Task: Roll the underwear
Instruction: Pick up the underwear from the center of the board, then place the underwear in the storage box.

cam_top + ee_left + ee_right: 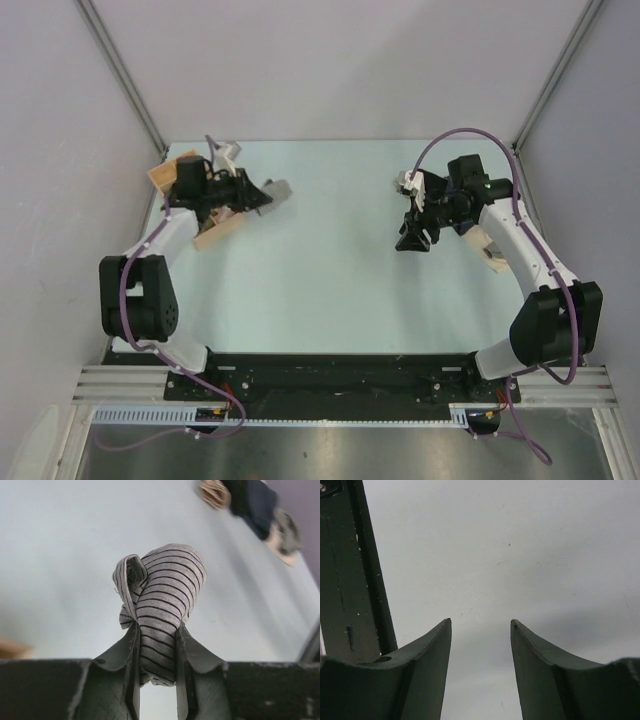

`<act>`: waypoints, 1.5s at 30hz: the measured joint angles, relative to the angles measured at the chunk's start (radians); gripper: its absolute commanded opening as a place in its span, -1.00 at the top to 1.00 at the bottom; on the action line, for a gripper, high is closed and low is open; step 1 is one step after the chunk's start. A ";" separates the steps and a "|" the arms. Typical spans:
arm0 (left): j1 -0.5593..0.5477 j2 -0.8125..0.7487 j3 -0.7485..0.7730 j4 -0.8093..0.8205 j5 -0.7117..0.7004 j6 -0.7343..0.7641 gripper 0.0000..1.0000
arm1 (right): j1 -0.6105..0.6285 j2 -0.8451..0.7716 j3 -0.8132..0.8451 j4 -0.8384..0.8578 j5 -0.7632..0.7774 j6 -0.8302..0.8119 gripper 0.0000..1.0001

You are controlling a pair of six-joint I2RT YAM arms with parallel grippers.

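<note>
Underwear [167, 580] rolled, pinched in left gripper [156, 632]
Bundle held at 10 o'clock of table [320, 270]; right gripper [481, 625] at 2 o'clock, jaws spread

A pale mint tabletop [330, 285] is seen, with a few small specks scattered over its surface. At its far left corner a tan wooden box stands, partly covered from above. Near the right edge a tan piece [491, 252] is partly hidden. In the left wrist view a blurred cluster is made out on the surface: a dark navy garment [257, 502] between beige shapes [215, 492] that cannot be identified.
</note>
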 measured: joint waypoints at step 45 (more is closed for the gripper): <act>0.329 0.443 0.421 -0.180 -0.355 0.065 0.78 | 0.010 0.118 -0.016 -0.003 0.019 -0.032 -0.05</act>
